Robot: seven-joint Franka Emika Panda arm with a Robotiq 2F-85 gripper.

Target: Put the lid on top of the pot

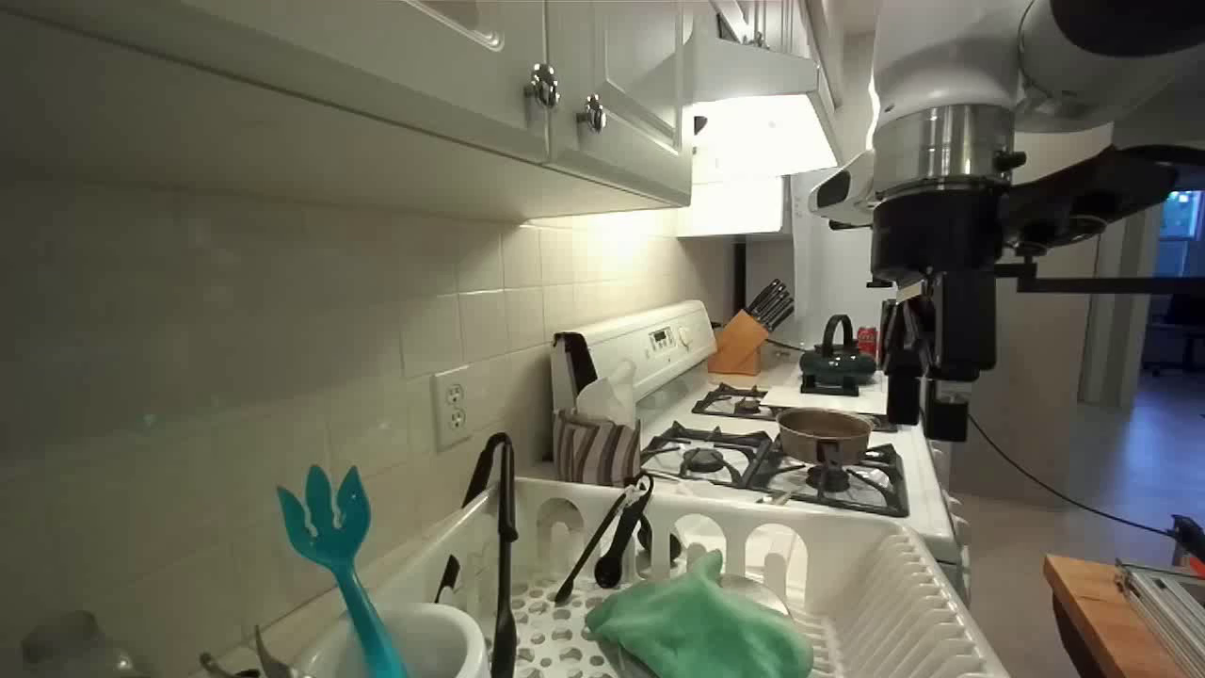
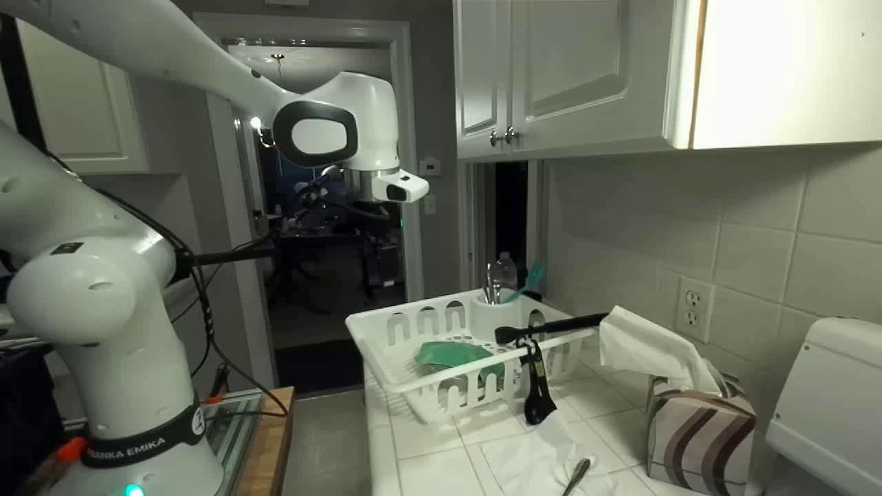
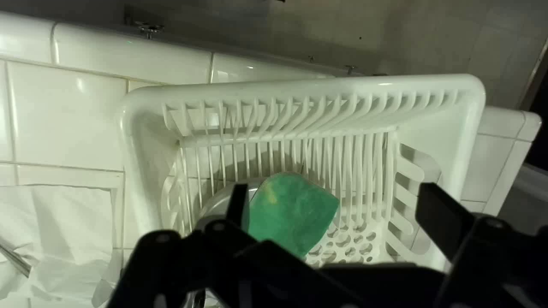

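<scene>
The robot's hand (image 3: 337, 205) hangs in mid-air over a white dish rack (image 3: 299, 87) in a kitchen, its black fingers (image 3: 443, 216) spread wide with nothing in their grip. Open air separates them from the rack, well below. Inside the rack lies a mint-green piece (image 3: 295, 209), seen between the fingers in the wrist view; whether it is the lid itself or a cloth over it cannot be told. It looks soft and creased, with a yellowish patch near one edge and, in an exterior view, a corner standing up in a peak. Part of a round, shiny rim (image 3: 222, 203) shows from under it.

The rack's walls rise on all sides, plate slots run along one long side, and open, hole-punched floor stretches to the right of the green in the wrist view. There, the rack's rim crosses the line of the tiled bench's (image 3: 64, 115) edge. A black-handled utensil (image 2: 565, 325) lies across the rim, black spoons (image 2: 537, 393) hang beside it, and a white cup (image 2: 493, 318) with a teal fork (image 2: 532, 279) stands at a corner. Cabinets (image 1: 424, 85) overhang the wall side.

Farther off, the pot (image 1: 826, 438) sits upright on a stove (image 1: 659, 358), low, dull grey-brown and open-mouthed, with another burner (image 1: 703, 460) beside it and a dark kettle (image 1: 836, 363) behind.
</scene>
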